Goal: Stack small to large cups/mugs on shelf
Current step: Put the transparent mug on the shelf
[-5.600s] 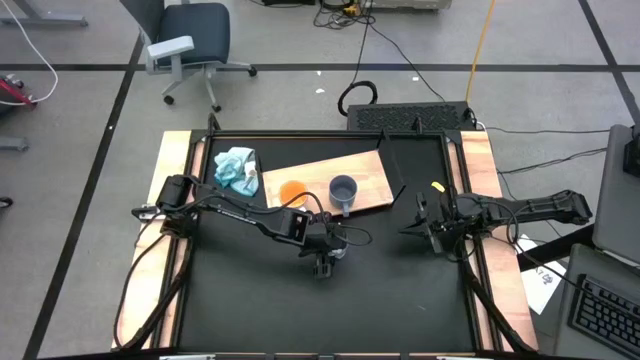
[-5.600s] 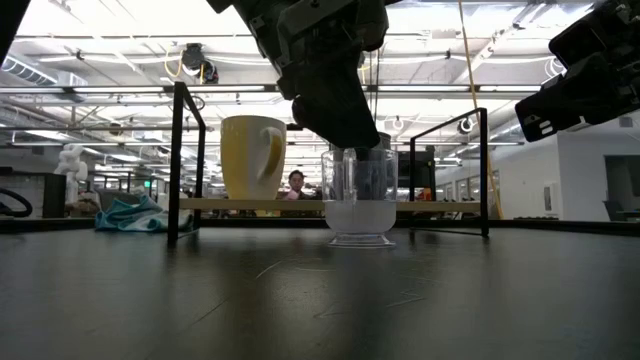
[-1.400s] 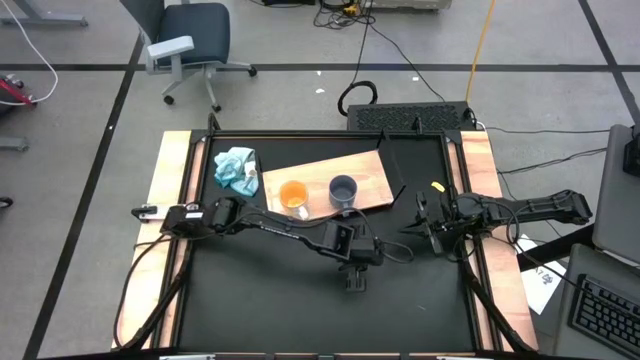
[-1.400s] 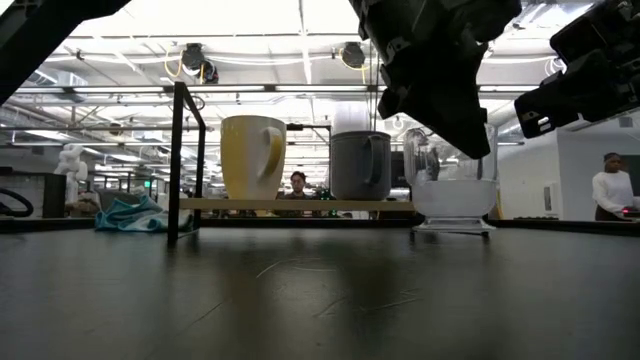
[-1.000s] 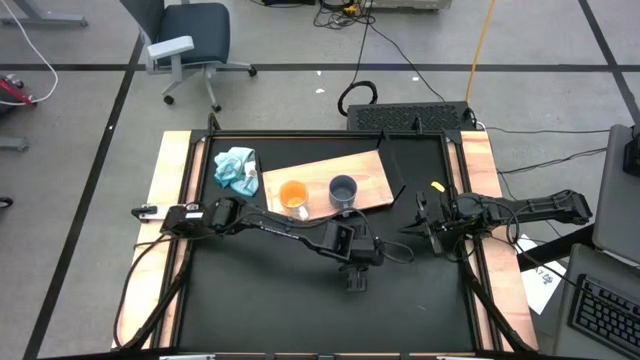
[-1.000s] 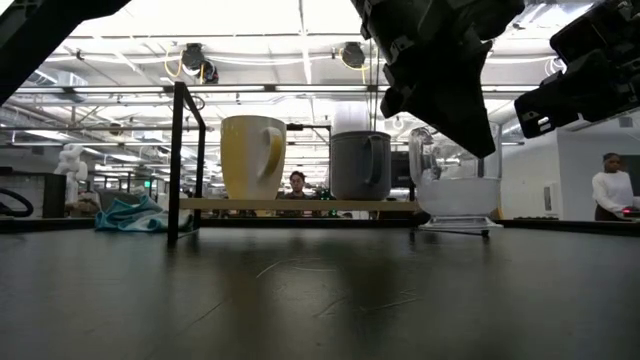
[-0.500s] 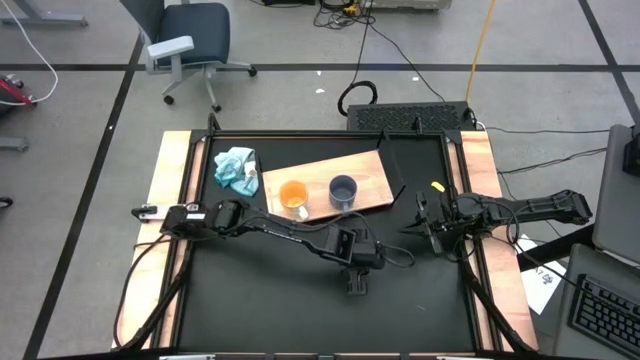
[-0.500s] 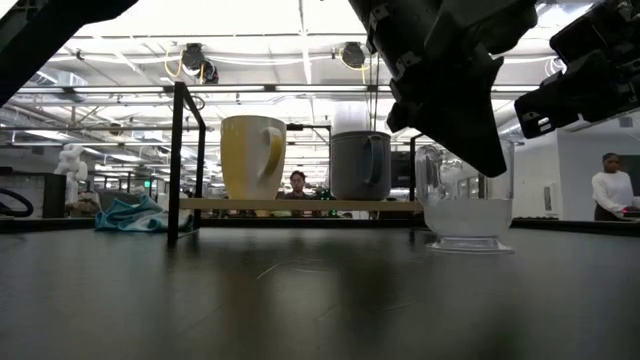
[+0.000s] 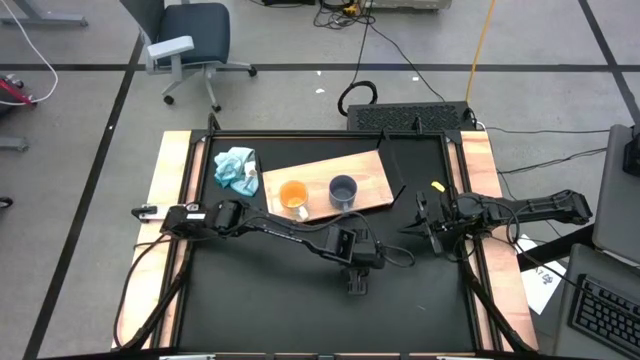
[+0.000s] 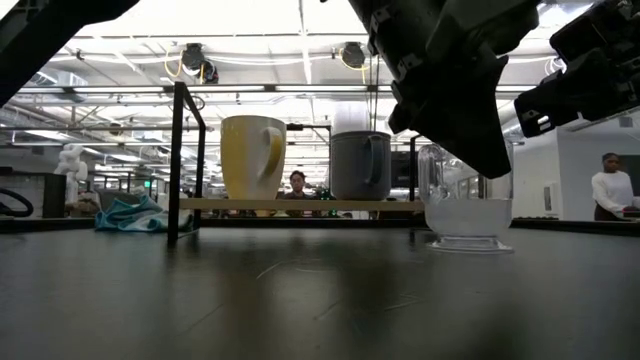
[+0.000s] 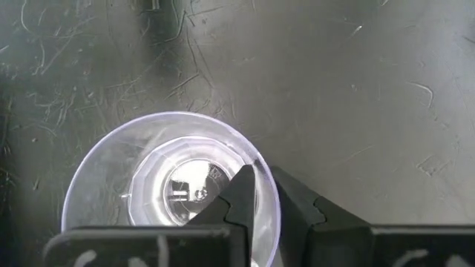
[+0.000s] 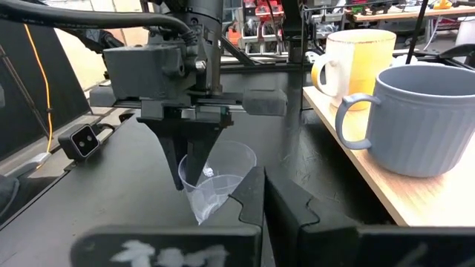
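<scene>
Glass cup set on the bench, my left jaws straddling its rim.

Nearest me, the clear glass cup (image 10: 467,214) stands upright and empty on the black bench (image 9: 280,300), open bench all round it. My left gripper (image 11: 256,196) has one finger inside and one outside the wall; I can't tell whether they pinch. Farther back, the shelf (image 9: 370,175) carries the orange mug (image 9: 293,194) and grey-blue mug (image 9: 343,189), side by side. My right gripper (image 9: 418,227) waits by the bench's right edge, jaws pressed together.
</scene>
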Robot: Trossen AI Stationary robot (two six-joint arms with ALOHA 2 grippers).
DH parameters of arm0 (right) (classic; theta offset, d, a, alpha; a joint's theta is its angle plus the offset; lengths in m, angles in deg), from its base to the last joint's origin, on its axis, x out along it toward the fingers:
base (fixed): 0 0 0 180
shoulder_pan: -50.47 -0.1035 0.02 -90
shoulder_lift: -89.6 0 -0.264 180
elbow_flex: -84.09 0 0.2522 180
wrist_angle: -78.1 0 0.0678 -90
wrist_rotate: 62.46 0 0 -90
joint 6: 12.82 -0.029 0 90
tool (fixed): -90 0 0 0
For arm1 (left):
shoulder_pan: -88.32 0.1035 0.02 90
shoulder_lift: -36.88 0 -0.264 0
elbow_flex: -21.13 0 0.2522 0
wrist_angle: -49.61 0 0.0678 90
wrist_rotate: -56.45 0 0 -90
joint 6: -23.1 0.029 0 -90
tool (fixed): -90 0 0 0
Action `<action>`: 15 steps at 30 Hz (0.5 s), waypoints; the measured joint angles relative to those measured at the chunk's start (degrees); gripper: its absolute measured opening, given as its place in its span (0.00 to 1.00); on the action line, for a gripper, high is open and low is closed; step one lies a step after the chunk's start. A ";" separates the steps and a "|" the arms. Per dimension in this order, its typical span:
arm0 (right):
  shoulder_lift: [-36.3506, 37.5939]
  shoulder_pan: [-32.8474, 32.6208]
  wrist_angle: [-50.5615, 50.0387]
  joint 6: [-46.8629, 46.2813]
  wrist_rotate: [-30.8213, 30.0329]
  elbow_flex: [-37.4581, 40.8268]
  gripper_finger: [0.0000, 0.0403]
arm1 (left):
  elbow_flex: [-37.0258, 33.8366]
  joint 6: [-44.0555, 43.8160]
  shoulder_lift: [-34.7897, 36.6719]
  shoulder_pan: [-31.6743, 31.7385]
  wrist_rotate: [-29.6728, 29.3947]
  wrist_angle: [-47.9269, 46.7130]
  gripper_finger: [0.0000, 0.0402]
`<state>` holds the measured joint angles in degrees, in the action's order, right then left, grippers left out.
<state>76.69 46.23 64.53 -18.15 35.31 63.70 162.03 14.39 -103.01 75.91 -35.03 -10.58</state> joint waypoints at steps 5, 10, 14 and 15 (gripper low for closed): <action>0.00 0.02 0.00 0.00 0.00 0.00 0.00 | 0.00 0.07 -0.05 -0.16 0.02 -0.07 0.20; 0.00 0.01 0.00 -0.02 0.00 0.00 0.00 | 0.00 0.04 -0.05 -0.22 0.03 0.00 0.29; 0.00 0.01 0.00 -0.02 0.00 0.00 0.00 | 0.00 0.01 -0.05 -0.22 0.01 0.21 0.38; 0.00 0.02 0.00 -0.02 0.00 0.00 0.00 | 0.00 0.00 -0.05 -0.22 0.01 0.42 0.40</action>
<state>76.69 46.25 64.53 -18.17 35.31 63.70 162.03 14.39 -103.06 75.70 -35.02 -10.16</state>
